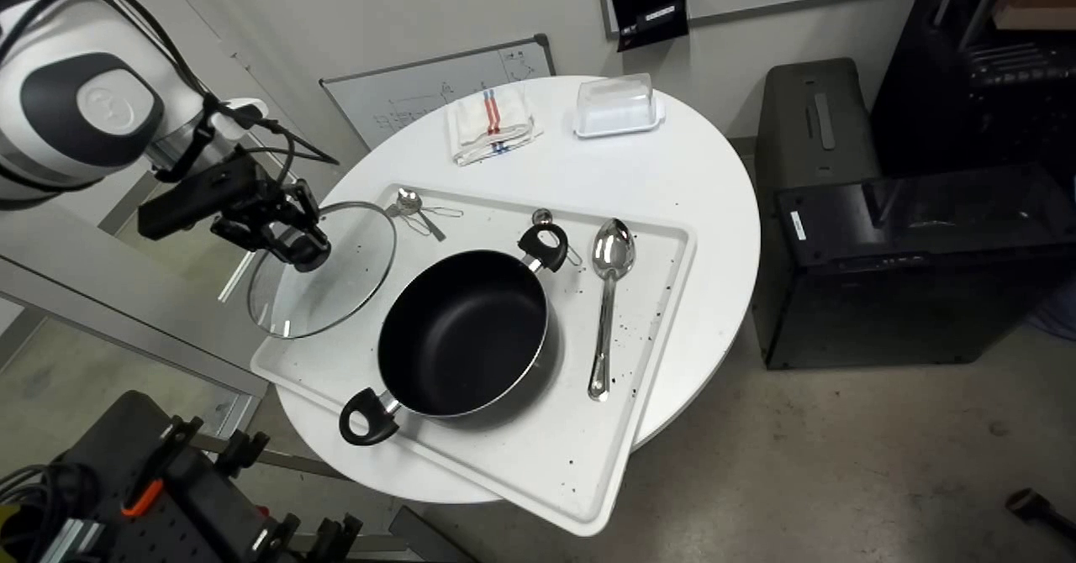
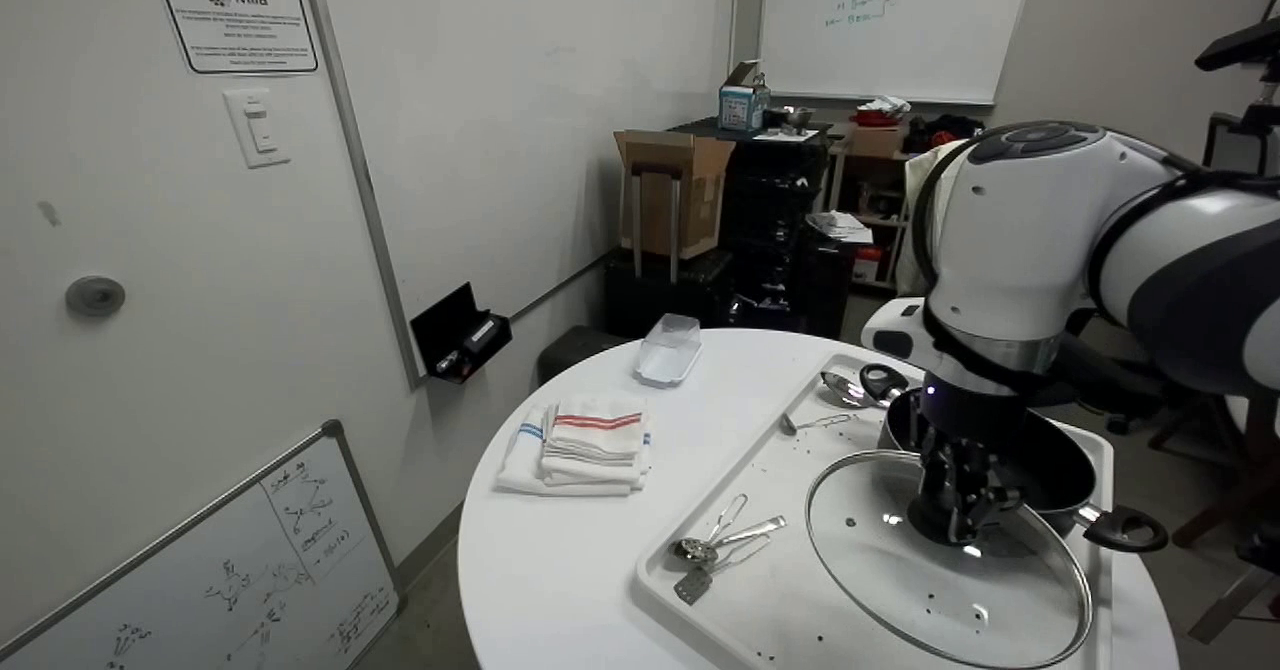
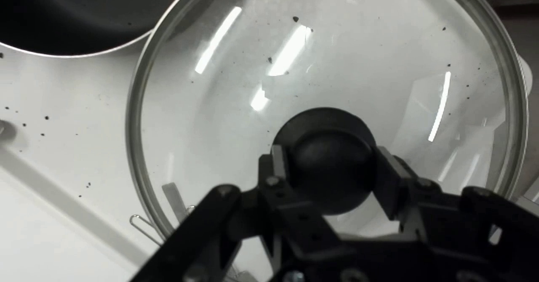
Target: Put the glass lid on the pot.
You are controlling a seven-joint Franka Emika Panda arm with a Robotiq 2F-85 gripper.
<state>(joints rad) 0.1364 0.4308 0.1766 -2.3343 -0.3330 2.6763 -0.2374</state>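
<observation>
glass lid point(image 3: 358, 71) is being held by its black knob point(image 3: 328, 189); knob is being gripped by the claw point(image 3: 330, 164), one pad point(image 3: 278, 164) being pressed to each side. lid is being suspended over one end of the tray point(image 1: 538, 487), just beside the pot point(image 1: 462, 336). in an exterior view a gap is being shown between lid and pot; in the wrist view a bit of pot edge is being overlapped by the metal rim point(image 3: 135, 118). streaks of light point(image 3: 218, 40) are being reflected off the glass, and dark specks point(image 3: 46, 117) are being seen scattered over the tray. pot is being carried upright on the tray, interior being exposed; one black loop handle point(image 1: 380, 416) is being extended over the tray edge, the opposite handle point(image 1: 551, 259) is being held over the tray. part of the pot is being hidden by the arm point(image 2: 1020, 240) in an exterior view. a large metal spoon point(image 1: 614, 248) is being carried on the tray, across the pot from the lid. small metal utensils point(image 1: 409, 202) are being grouped near a tray corner, near the lid. tray is being supported by a round white table point(image 1: 714, 193), one tray corner being hung past the table edge. folded striped towels point(image 1: 492, 122) and a white dish point(image 2: 665, 368) with a clear cover point(image 2: 672, 330) are being carried on the table, off the tray.
</observation>
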